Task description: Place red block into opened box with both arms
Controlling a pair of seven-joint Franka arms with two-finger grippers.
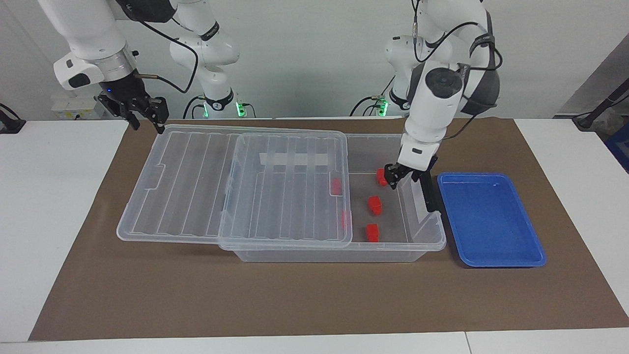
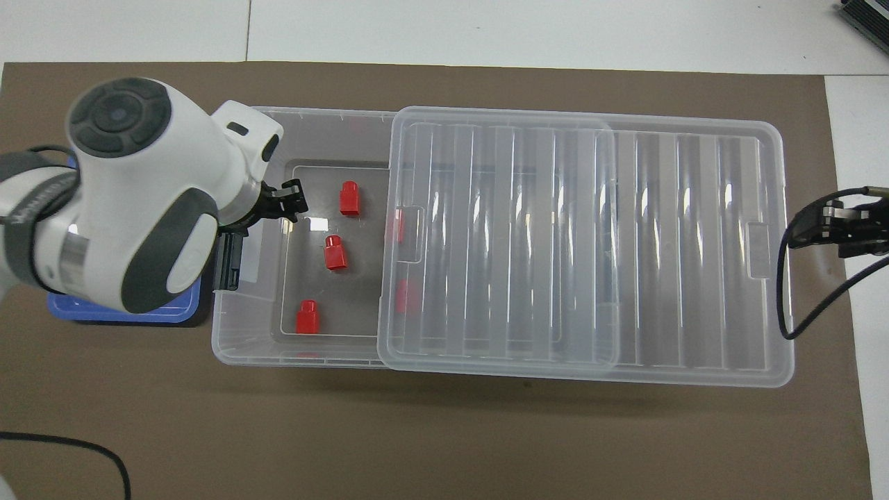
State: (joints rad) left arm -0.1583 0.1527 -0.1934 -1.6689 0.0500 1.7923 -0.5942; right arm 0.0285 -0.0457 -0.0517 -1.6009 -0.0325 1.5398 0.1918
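Observation:
Three red blocks point(image 1: 375, 205) point(image 2: 335, 252) lie in a row on the floor of the clear box point(image 1: 439, 231) point(image 2: 229, 326), in its uncovered end. Two more show red through the ribbed lid point(image 1: 196, 187) point(image 2: 625, 243). The lid is slid toward the right arm's end of the table. My left gripper point(image 1: 399, 181) point(image 2: 290, 200) hangs open and empty over the box's end by the black clip point(image 1: 428, 191). My right gripper point(image 1: 146, 125) point(image 2: 795, 232) waits in the air just off the lid's end and holds nothing.
A shallow blue tray point(image 1: 491, 221) point(image 2: 125, 316) stands beside the box toward the left arm's end; in the overhead view the left arm hides most of it. Everything rests on a brown mat point(image 1: 314, 300).

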